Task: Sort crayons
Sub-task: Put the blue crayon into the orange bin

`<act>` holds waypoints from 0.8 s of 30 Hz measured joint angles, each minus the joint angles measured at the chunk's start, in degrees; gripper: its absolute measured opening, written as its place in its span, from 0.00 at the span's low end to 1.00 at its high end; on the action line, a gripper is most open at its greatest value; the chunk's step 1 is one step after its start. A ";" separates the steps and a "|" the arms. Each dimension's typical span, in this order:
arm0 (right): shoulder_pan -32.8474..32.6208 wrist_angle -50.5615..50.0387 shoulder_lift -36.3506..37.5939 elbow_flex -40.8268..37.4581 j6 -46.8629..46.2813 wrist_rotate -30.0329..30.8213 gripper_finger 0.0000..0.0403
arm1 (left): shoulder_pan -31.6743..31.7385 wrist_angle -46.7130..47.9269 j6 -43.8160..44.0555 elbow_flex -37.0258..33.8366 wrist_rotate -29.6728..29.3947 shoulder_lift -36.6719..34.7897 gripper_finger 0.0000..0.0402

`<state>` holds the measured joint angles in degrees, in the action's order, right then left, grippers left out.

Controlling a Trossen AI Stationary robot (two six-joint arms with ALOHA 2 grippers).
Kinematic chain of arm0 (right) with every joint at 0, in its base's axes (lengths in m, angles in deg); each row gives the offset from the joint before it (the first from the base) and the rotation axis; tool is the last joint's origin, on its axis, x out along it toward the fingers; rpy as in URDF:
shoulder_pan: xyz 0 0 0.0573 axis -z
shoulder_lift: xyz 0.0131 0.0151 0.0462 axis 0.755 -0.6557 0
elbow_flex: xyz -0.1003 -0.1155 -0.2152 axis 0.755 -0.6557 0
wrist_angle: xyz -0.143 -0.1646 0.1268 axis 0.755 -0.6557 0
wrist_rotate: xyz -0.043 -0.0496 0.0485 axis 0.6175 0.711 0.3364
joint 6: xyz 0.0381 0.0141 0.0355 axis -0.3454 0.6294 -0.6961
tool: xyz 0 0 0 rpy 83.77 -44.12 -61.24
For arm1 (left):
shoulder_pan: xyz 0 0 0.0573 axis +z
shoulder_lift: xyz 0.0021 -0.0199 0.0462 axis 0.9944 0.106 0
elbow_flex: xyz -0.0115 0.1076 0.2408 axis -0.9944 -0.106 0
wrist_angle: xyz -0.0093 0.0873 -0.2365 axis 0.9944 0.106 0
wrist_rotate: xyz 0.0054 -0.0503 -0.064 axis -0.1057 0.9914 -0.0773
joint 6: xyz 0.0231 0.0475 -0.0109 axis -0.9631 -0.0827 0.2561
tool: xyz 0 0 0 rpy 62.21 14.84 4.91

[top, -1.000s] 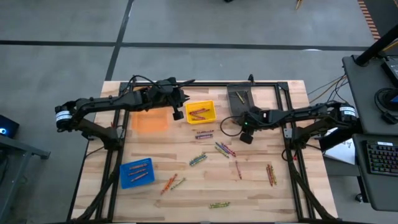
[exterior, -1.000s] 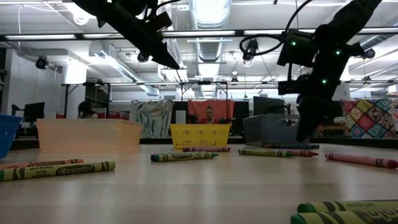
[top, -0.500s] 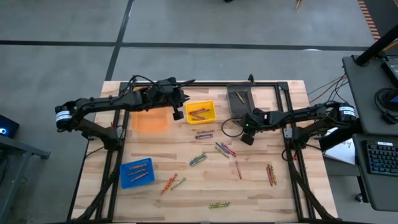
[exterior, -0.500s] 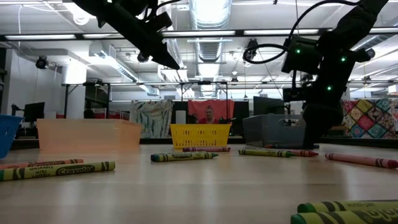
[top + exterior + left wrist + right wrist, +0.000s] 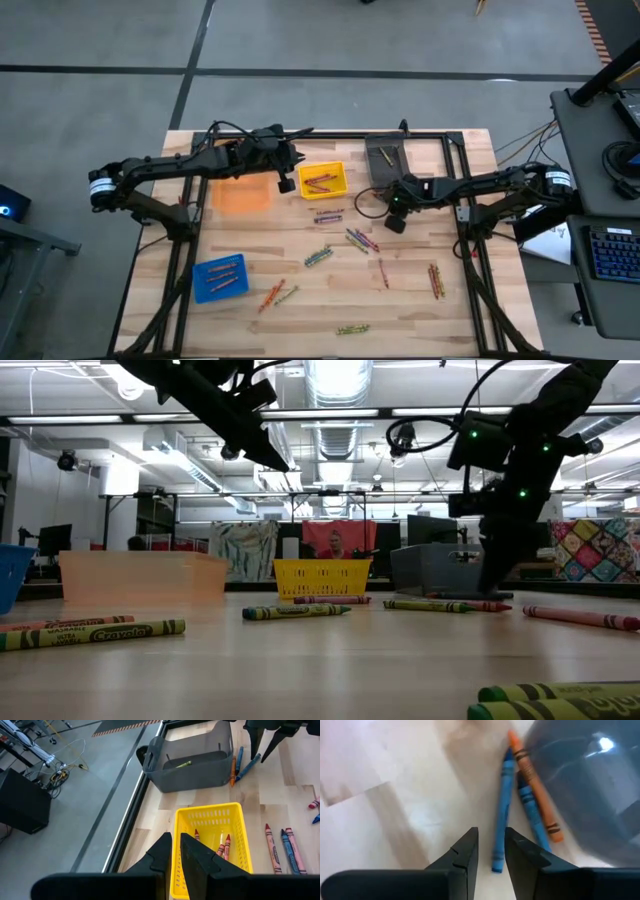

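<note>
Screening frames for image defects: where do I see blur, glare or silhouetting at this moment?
Right wrist view: the tabletop is smeared with blur, and a bright glare spot sits on the grey bin wall. Low view: the nearest crayons are soft, and both arms are dark silhouettes against the ceiling lights. High view: even light.

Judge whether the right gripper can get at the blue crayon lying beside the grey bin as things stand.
Probably yes. The right gripper hangs just over the blue crayon, jaws apart. A second blue crayon and an orange crayon crowd one side near the grey bin.
</note>
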<state>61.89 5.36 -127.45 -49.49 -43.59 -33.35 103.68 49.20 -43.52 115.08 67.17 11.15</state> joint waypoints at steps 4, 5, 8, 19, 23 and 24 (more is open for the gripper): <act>0.19 0.56 -0.02 -0.11 0.45 3.36 0.22 | 0.00 -0.28 0.00 0.00 0.02 0.00 0.05; 0.29 0.68 -0.03 -0.11 0.48 3.56 0.23 | 0.00 -0.40 0.00 0.00 0.02 0.00 0.05; 0.82 0.96 -0.04 -0.21 0.50 3.68 0.23 | 0.00 -0.45 0.00 0.00 0.02 0.00 0.05; 1.18 8.63 -0.07 -5.03 -0.62 3.05 0.18 | 0.00 -0.80 0.00 0.00 0.02 0.00 0.05; 1.16 8.99 -0.02 -5.72 -0.83 3.11 0.16 | 0.00 -0.94 0.01 0.00 0.02 0.00 0.05; 1.16 8.99 -0.02 -5.77 -0.87 3.03 0.15 | 0.00 -1.06 0.02 0.00 0.02 0.02 0.05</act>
<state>63.05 14.36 -127.48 -55.26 -44.46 -30.32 103.68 48.14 -43.50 115.08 67.19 11.18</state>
